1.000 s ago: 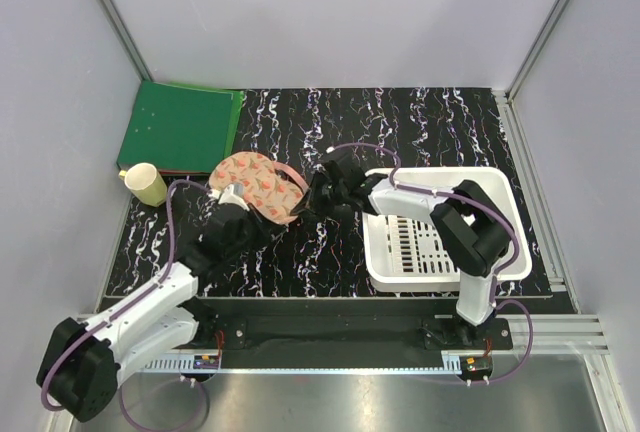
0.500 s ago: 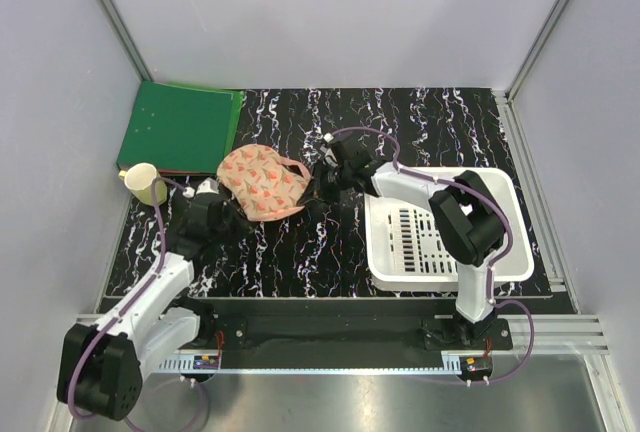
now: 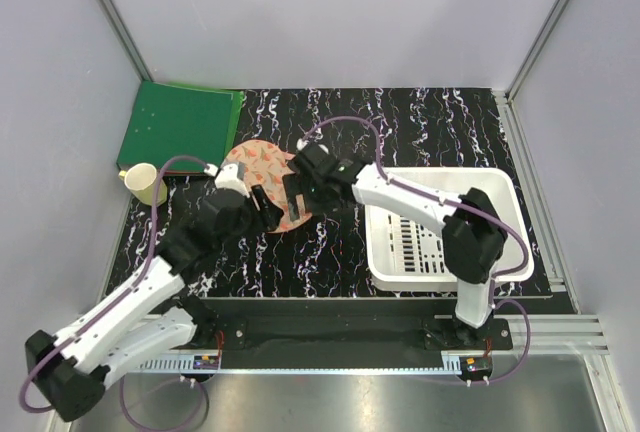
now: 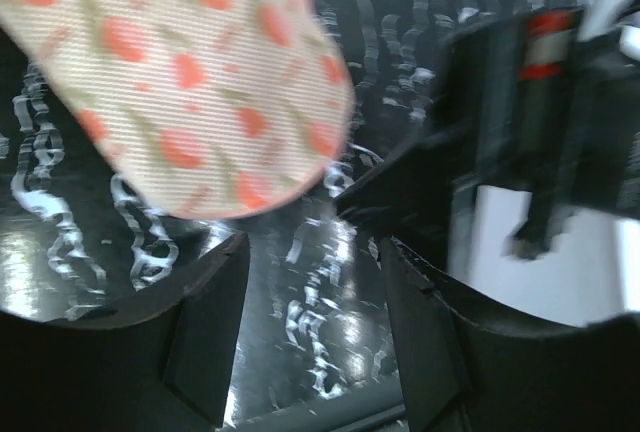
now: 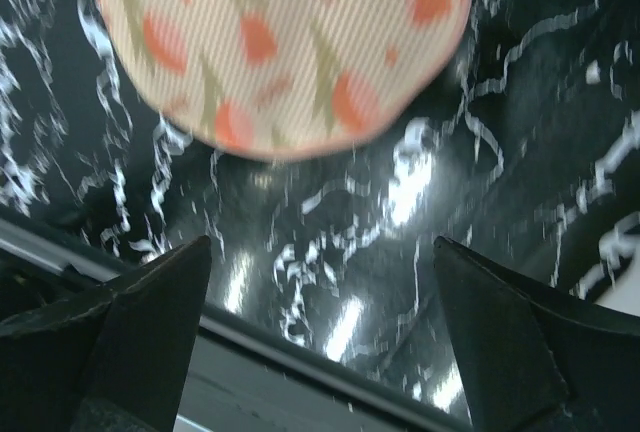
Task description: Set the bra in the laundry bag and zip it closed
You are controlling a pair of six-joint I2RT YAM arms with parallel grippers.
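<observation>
we see the laundry bag (image 3: 254, 161) lying on the black marbled table (image 3: 420, 124), left of centre. it sits between the green folder (image 3: 180, 127) at the back left and the white slotted basket (image 3: 440, 274) on the right. a yellow cup (image 3: 148, 184) stands near the folder's front corner, well apart from the bag. from above, both arms reach in over the bag's near end and cover part of it, so only its rounded far half and a small peach sliver between the two wrists show.

in the left wrist view, the left gripper (image 4: 315, 252) has its fingers spread, with only bare table between them. the bag's rounded, printed end lies beyond the fingertips to the upper left, and we cannot tell whether it touches them. the dark body of the other arm fills the right of that view, blurred.

in the right wrist view, the right gripper (image 5: 322, 252) is also spread wide and holds nothing. the bag's rounded end with its pink edging sits ahead of the fingertips, apart from them, with glossy table in the gap.

the bag looks folded shut from what shows, but we cannot make out its zip. we cannot tell where the bra is.
</observation>
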